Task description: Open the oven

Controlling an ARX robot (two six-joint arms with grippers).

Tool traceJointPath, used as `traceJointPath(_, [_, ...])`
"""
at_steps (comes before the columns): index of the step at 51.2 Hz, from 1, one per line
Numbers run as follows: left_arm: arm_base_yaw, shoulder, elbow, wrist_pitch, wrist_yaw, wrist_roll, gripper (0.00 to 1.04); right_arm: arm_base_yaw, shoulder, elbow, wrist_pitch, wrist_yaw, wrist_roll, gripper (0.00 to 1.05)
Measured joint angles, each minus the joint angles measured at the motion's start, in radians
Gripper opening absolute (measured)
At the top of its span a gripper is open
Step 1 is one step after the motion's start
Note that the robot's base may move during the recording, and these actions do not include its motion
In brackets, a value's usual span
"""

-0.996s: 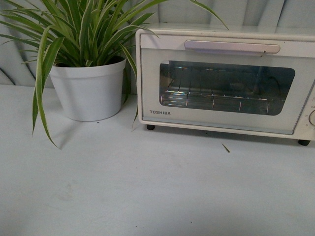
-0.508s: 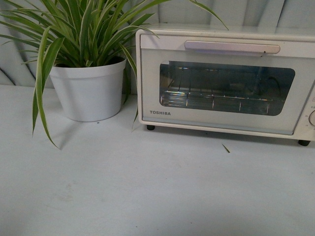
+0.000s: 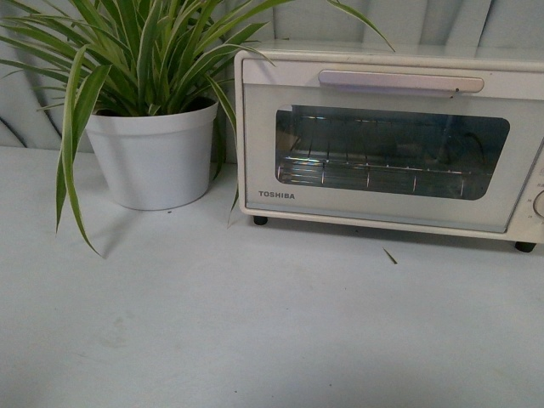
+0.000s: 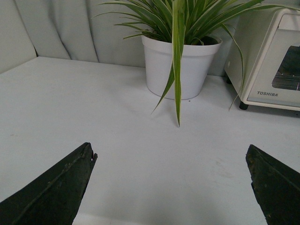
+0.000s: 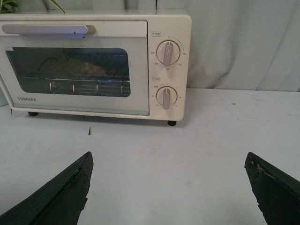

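Observation:
The cream-white TOSHIBA oven (image 3: 255, 136) stands at the back right of the white table, its glass door shut. Its long pale bar handle (image 3: 399, 82) runs along the top of the door, and a wire rack (image 3: 374, 174) shows behind the glass. The oven also shows in the right wrist view (image 5: 138, 79), with its handle (image 5: 44, 30), and partly in the left wrist view (image 4: 262, 65). Neither arm shows in the front view. My left gripper (image 4: 171, 157) is open and empty over bare table. My right gripper (image 5: 168, 161) is open and empty, well short of the oven.
A white pot (image 3: 155, 153) with a long-leaved green plant (image 3: 144, 51) stands just left of the oven, leaves drooping over the table. Two knobs (image 5: 167, 52) sit on the oven's right panel. A small leaf scrap (image 3: 390, 256) lies before the oven. A pale curtain (image 5: 243, 42) hangs behind.

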Motion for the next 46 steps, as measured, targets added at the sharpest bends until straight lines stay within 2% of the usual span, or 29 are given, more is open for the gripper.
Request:
traceJointPath(4, [0.000,0.001,0.000,-0.001,-0.004,-0.003,0.98,0.000,0.000,0.000,0.000,0.000,0.000,0.95])
traceJointPath(6, [-0.032,0.046,0.029,-0.091,-0.092,-0.091,0.98,0.000,0.000,0.000,0.000,0.000,0.000,0.95])
traceJointPath(9, [-0.063,0.116,0.046,-0.121,-0.135,-0.179,0.98,0.000,0.000,0.000,0.000,0.000,0.000,0.95])
traceJointPath(13, [-0.101,0.228,0.067,-0.096,-0.098,-0.328,0.98,0.000,0.000,0.000,0.000,0.000,0.000,0.95])
traceJointPath(19, [-0.181,0.487,0.154,0.051,-0.059,-0.578,0.98,0.000,0.000,0.000,0.000,0.000,0.000,0.95])
traceJointPath(22, [-0.266,0.651,0.210,0.143,-0.070,-0.690,0.98,0.000,0.000,0.000,0.000,0.000,0.000,0.95])
traceJointPath(30, [-0.416,1.004,0.329,0.338,-0.074,-0.826,0.98,0.000,0.000,0.000,0.000,0.000,0.000,0.95])
traceJointPath(37, [-0.468,1.288,0.435,0.489,-0.065,-0.926,0.98,0.000,0.000,0.000,0.000,0.000,0.000,0.95])
traceJointPath(46, [-0.492,1.494,0.512,0.578,-0.047,-1.008,0.98,0.000,0.000,0.000,0.000,0.000,0.000,0.95])
